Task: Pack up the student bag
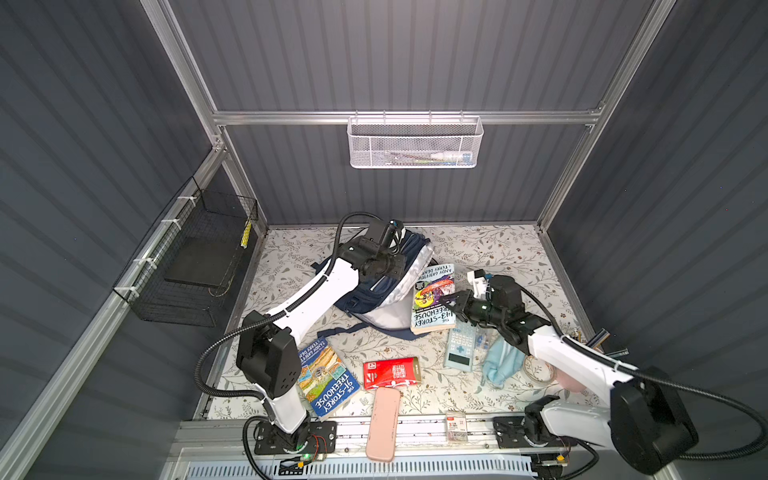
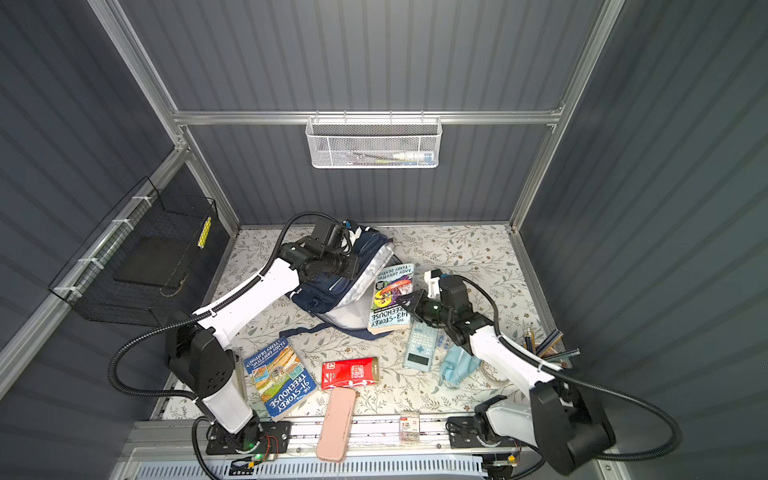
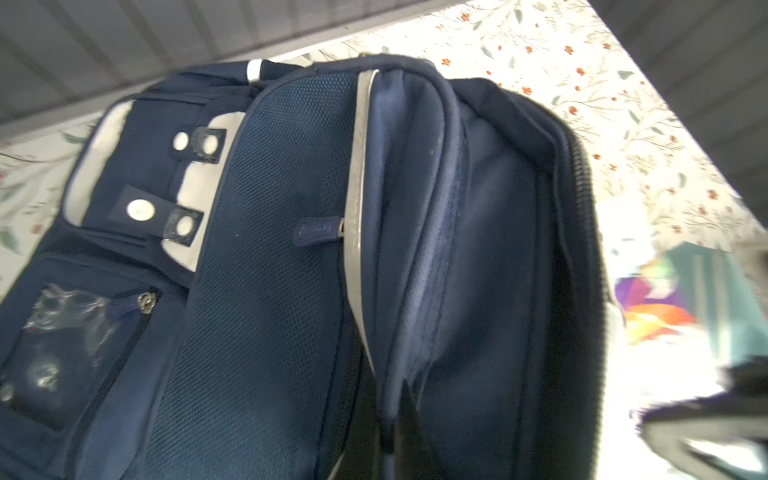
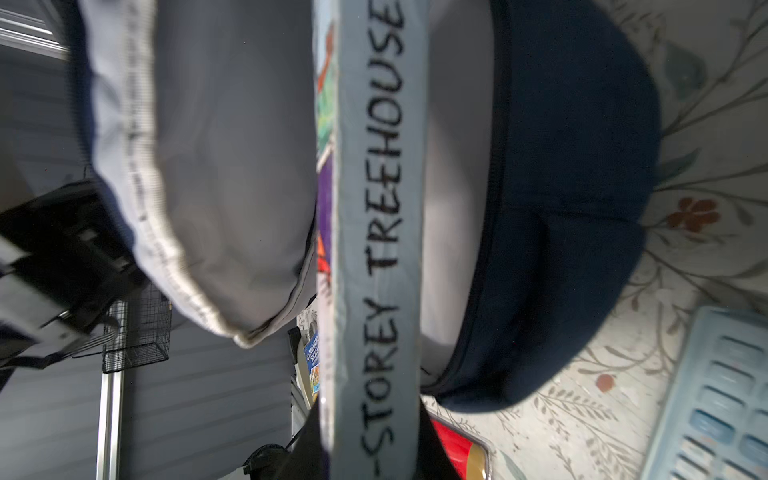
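Blurred book beside student bag

Blue book, red packet, pink case, calculator, face mask; mesh basket hanging

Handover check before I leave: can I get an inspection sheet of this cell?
Surface: floral table, crowded.
Job's things: bag lying open; book at its mouth.
Clutter: second book, red packet, pink case, calculator, mask, pencils.
Grippers: left gripper shut on bag's rim; right gripper shut on book's spine.
Cables: black hoses loop beside both arms.
Surroundings: white basket on back wall; wire basket on left wall.
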### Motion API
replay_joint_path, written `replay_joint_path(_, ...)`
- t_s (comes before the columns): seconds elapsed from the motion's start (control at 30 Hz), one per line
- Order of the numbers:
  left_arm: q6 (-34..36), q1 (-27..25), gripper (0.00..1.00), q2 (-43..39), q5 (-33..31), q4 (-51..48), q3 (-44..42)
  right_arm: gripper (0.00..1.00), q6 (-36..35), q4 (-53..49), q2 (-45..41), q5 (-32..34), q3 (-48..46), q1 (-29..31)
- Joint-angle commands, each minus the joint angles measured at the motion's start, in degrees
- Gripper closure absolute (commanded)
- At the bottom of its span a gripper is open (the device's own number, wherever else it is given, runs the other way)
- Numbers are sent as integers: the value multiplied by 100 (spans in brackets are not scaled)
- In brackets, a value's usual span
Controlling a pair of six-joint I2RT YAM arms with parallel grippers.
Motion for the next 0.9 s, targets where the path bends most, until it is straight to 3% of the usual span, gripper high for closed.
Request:
replay_joint_path(0.0,-294,0,100,-113,562,251,604,100,336,1478,642,99,344,118)
replay_joint_path(0.2,-433,21,100,-135,957,106,1000,100,420,2849,2218,217,1258,484)
replay_joint_path(0.33,-453,73,100,-105,1137,-8,1138,100,323,2451,2883,800,2038,942)
replay_joint_path(0.4,-493,139,100,-113,1203,-58,1171,100,200,2072,3080,1425,2336,1156)
replay_joint_path(0.5,-616,190,100,-208,1359,-12,1128,100,339,2356,3480,2391,2397,1314)
replay_joint_path(0.57,-935,371,100,-287,2038,264,1022,100,436,2716,3836,2854,2481,1398)
replay_joint_path(0.63,-1145,561,100,-337,2397,497,911,100,628,2867,4178,2902,2752,1453)
replay_joint_path(0.73,-1120,638,100,-381,2417,397,880,100,571,2585,4533,3067,3277,1585)
replay_joint_path(0.87,-1158,639,100,-394,2514,486,592,88,579,2659,4762,3276,3349,1665)
